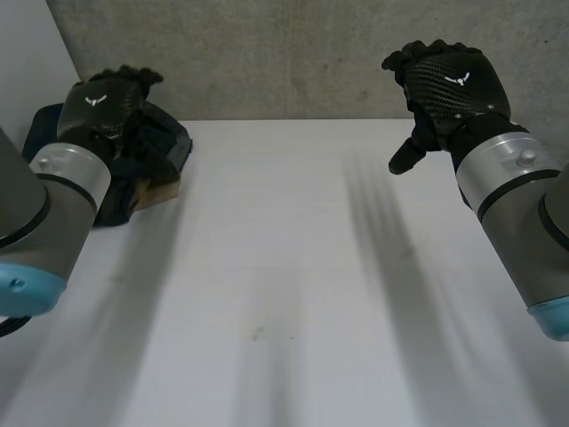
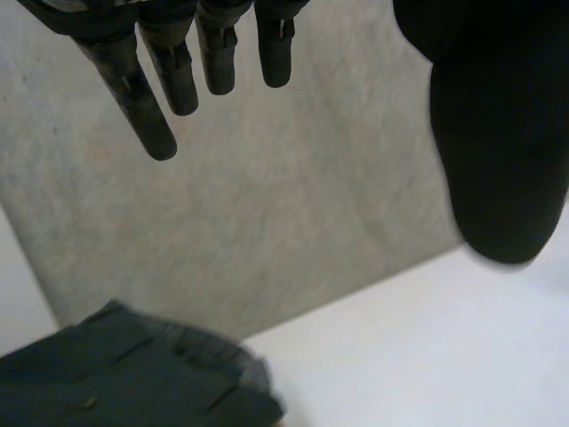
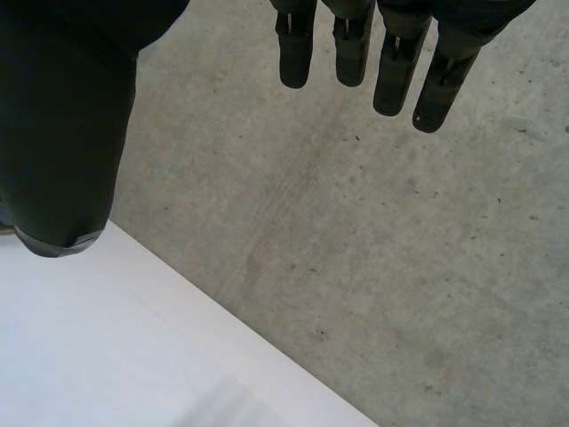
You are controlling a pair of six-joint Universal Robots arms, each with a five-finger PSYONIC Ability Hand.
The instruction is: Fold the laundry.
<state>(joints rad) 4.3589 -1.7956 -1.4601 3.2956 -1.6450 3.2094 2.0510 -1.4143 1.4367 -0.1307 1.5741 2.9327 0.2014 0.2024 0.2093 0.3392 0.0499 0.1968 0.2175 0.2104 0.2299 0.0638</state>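
Observation:
A dark blue bundle of laundry [image 1: 151,156] lies crumpled at the far left corner of the white table [image 1: 293,285]. My left hand [image 1: 108,102] hovers over that bundle with straight fingers [image 2: 151,98] spread apart, holding nothing; the dark cloth [image 2: 133,378] shows below its fingertips. My right hand [image 1: 449,84] is raised above the far right of the table, open, its fingers [image 3: 391,62] straight and its thumb [image 3: 67,133] apart, empty.
A grey concrete wall [image 1: 293,53] runs along the table's far edge. A lighter wall panel [image 1: 31,62] stands at the far left. A tan piece [image 1: 160,191] peeks out under the laundry bundle.

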